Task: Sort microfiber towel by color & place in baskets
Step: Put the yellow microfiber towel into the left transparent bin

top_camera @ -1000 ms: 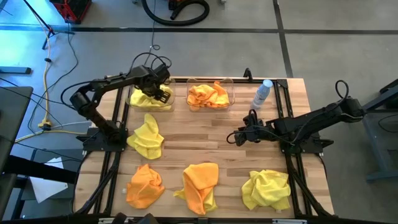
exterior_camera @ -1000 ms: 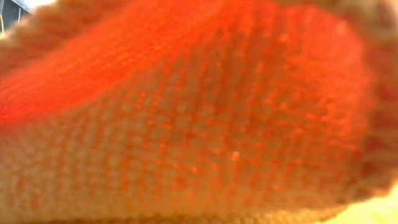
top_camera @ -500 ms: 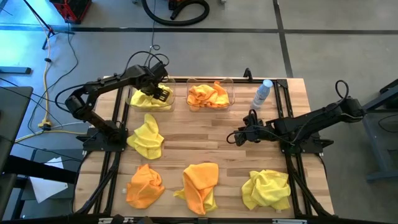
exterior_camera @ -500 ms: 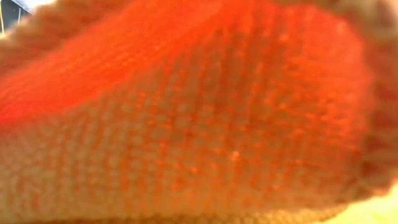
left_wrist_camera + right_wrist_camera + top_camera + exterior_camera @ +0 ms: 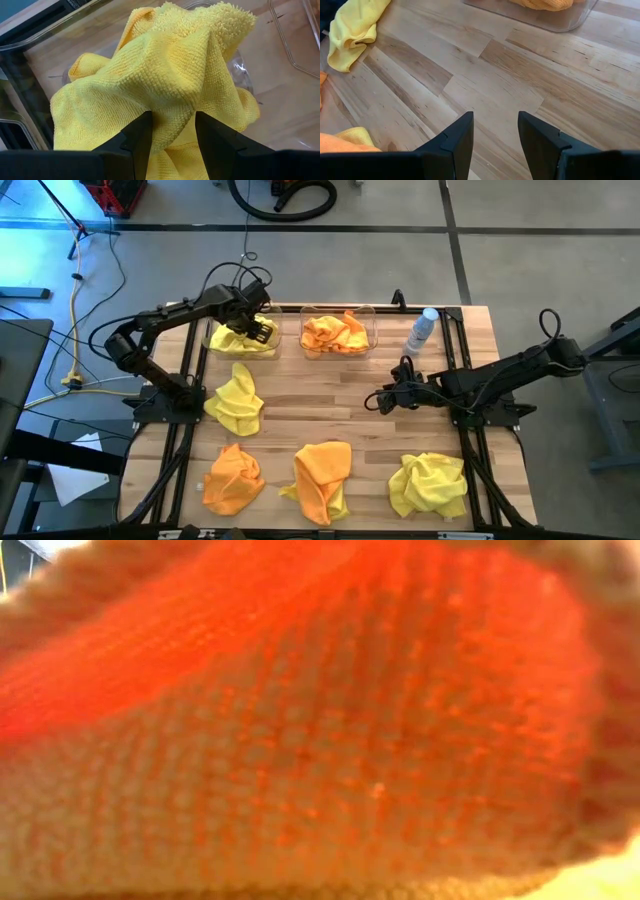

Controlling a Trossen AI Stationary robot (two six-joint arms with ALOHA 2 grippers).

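Towels: seven in all — four yellow, three orange.
Baskets: two clear tubs side by side at the table's (image 5: 470, 360) far edge; the left basket (image 5: 212, 348) holds one yellow towel (image 5: 232, 340), the right basket (image 5: 368, 330) one orange towel (image 5: 335, 333).
Left gripper (image 5: 262, 332): over the left basket, fingers (image 5: 135, 142) apart just above that yellow towel (image 5: 165, 95).
Right gripper (image 5: 382, 402): fingers apart, holding nothing, low over bare wood mid-table.
Loose towels: a yellow one (image 5: 236, 398) just nearside of the left gripper; an orange one (image 5: 232, 478), another orange (image 5: 322, 475) on top of a yellow, and a yellow (image 5: 430, 483) along the near edge, well apart from both grippers.
Open room: bare boards around the right gripper.
Other things: a pale bottle (image 5: 422, 330) beyond the right gripper, beside the right basket.
Low view: filled by orange cloth (image 5: 320, 740).
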